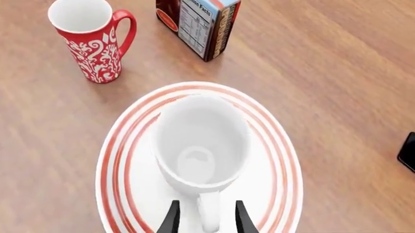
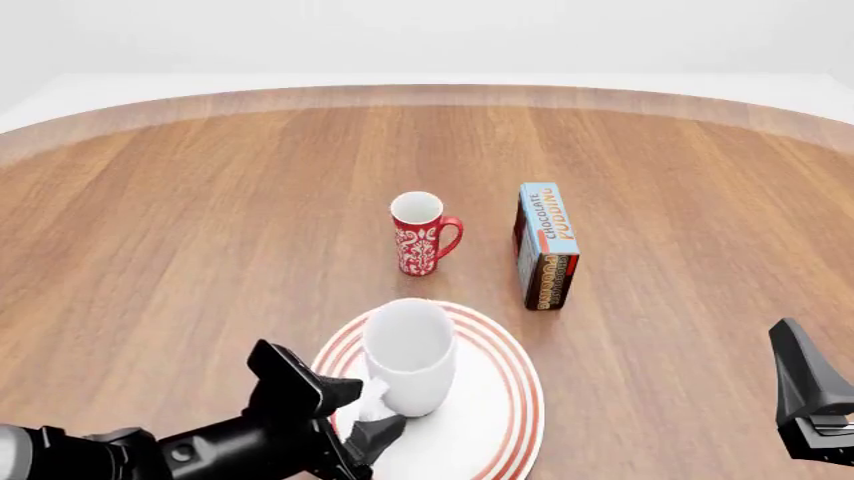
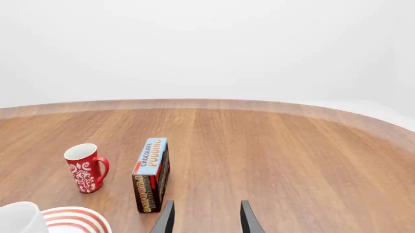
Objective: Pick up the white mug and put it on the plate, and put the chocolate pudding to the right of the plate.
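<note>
The white mug (image 2: pixel 411 355) stands upright on the plate (image 2: pixel 510 392), its handle pointing toward the arms. In the left wrist view the mug (image 1: pixel 201 141) sits in the middle of the plate (image 1: pixel 280 170), and my left gripper (image 1: pixel 207 221) is open, its fingers on either side of the handle with small gaps. From the front the left gripper (image 2: pixel 376 415) sits at the plate's near left rim. The chocolate pudding (image 2: pixel 547 247) stands on its edge beyond the plate's right side, seen also as the carton (image 3: pixel 151 174). My right gripper (image 3: pixel 206 218) is open and empty, low at the right (image 2: pixel 807 395).
A red mug with white pattern (image 2: pixel 424 235) stands upright behind the plate, left of the pudding, also in the left wrist view (image 1: pixel 91 39). Bare wooden table (image 2: pixel 200 220) spreads all around. A black edge of the right arm (image 1: pixel 408 151) shows beside the plate.
</note>
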